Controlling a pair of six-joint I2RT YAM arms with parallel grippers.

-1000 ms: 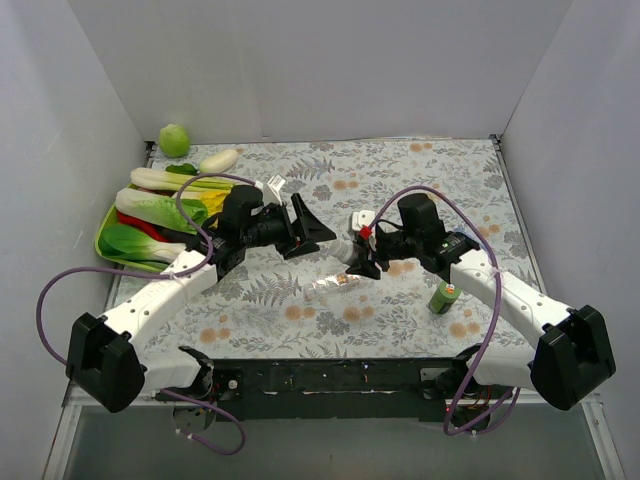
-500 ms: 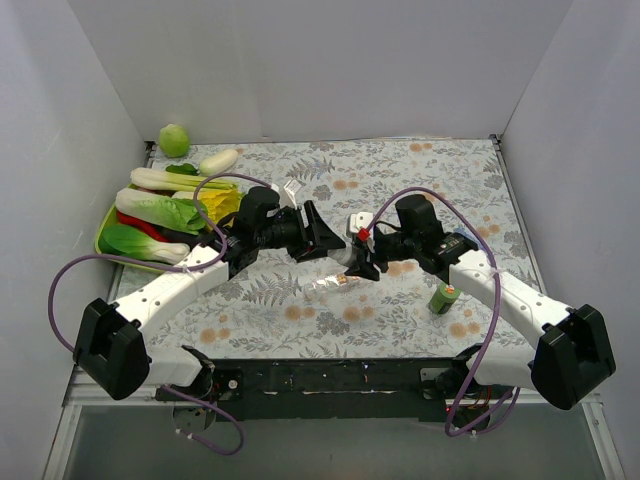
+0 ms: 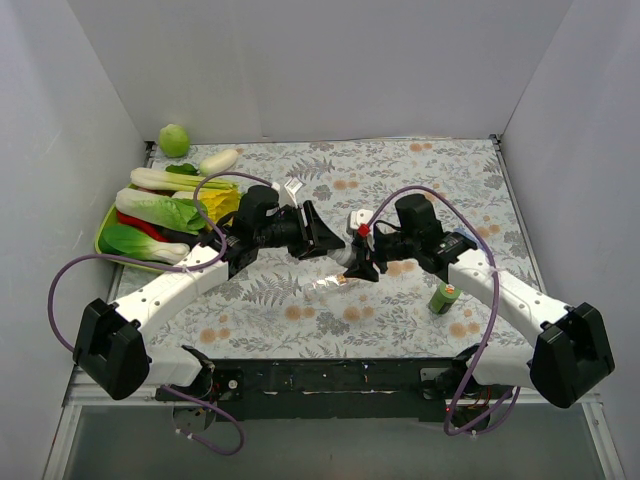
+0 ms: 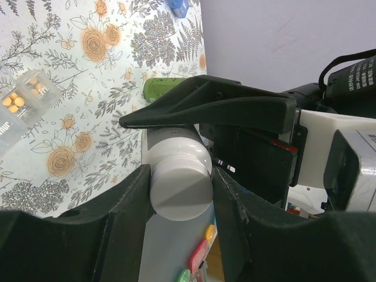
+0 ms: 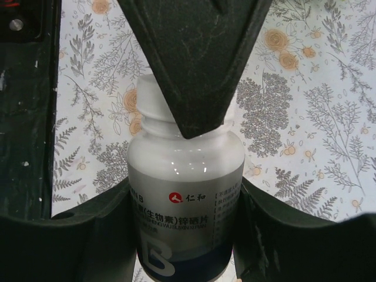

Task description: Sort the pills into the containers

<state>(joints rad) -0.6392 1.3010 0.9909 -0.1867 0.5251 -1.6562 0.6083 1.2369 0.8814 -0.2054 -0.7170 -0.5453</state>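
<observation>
Left fingers (image 3: 318,235), apart and further left a second ago in the overhead view, now meet the right fingers (image 3: 362,268) at mid-frame, the clear plastic pill-box strip (image 3: 326,288) just below them. Left wrist: they clamp the white round cap (image 4: 181,187). Right wrist: right fingers grip the white plastic pill bottle (image 5: 185,176), so unscrewing can probably begin.
</observation>
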